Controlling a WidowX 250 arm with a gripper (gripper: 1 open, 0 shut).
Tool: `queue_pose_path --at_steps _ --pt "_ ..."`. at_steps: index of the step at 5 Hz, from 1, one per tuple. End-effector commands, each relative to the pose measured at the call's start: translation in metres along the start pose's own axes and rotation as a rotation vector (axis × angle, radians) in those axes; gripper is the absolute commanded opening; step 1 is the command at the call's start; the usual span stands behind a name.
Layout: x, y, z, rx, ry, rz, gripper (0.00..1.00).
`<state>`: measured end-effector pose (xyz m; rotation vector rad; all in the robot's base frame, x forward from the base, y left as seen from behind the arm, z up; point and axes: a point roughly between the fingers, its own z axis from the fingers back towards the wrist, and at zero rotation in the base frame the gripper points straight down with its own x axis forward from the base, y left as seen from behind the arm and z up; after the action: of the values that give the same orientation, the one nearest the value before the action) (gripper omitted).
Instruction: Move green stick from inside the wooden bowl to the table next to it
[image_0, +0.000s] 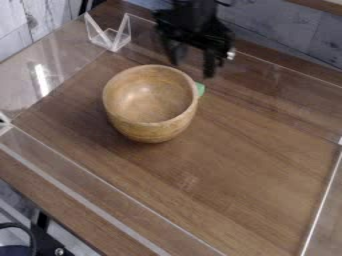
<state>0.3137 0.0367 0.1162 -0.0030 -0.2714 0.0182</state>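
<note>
We can't tell how far the blurred black jaws are open or whether they hold anything; descending carelessly, we could clip the round light-tan wooden bowl and jam the small bright-green stick at its far right rim.

The green stick lies just beside the wooden bowl, on the table.

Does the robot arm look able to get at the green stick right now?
Probably yes: the green stick shows beside the wooden bowl's far right rim, and nothing visible covers it from above.
</note>
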Motion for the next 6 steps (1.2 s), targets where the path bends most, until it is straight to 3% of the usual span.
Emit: queue_pose_path --at_steps 1,4,6 --pt "0.02 -0.023 0.007 -0.002 -0.069 -0.029 1.0" --pt "0.044 -0.081 -0.015 -0.014 -0.104 -0.068 1.0" --pt "0.04 -0.078 -0.019 -0.004 -0.065 -0.081 1.0"
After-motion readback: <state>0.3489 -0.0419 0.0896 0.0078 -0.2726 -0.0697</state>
